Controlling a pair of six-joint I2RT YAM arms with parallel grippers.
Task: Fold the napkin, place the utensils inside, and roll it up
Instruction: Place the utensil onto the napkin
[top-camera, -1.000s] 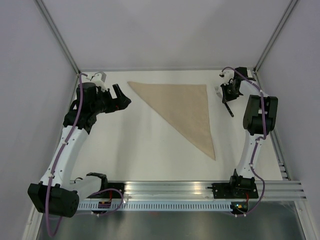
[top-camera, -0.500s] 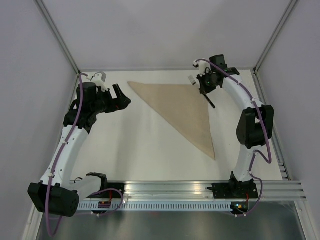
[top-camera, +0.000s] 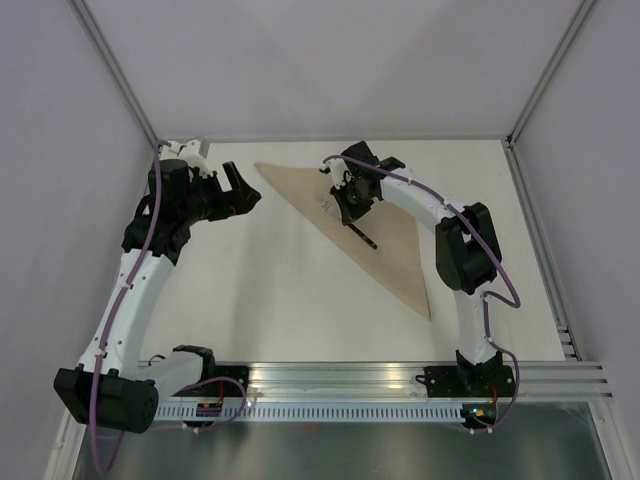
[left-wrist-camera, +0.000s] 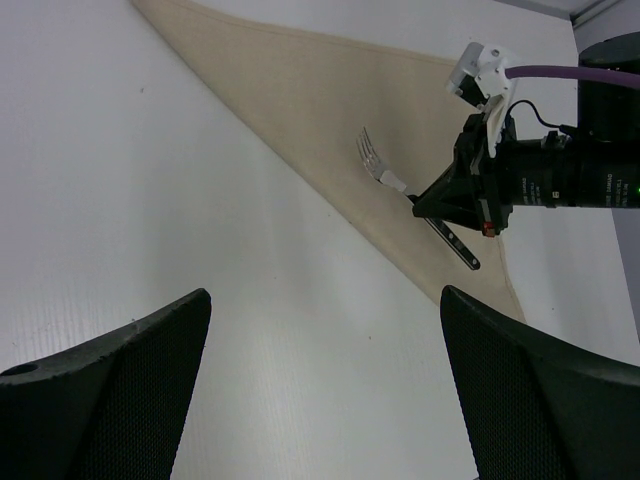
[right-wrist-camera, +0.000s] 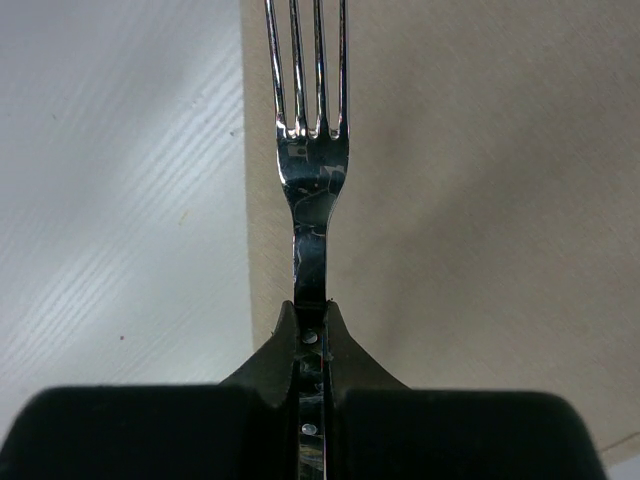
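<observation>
The napkin is lying on the table as a folded triangle, toward the far side. The right gripper is pinching a fork by its handle over the napkin's long diagonal edge, while the left gripper is hovering wide open near the napkin's left corner.

One napkin, a tan cloth lying as a single triangle. One fork, with four tines. Two robot arms: the left arm and the right arm. Two pincers, one per arm: the left pincer and the right pincer, each with two fingers. One white table.
</observation>
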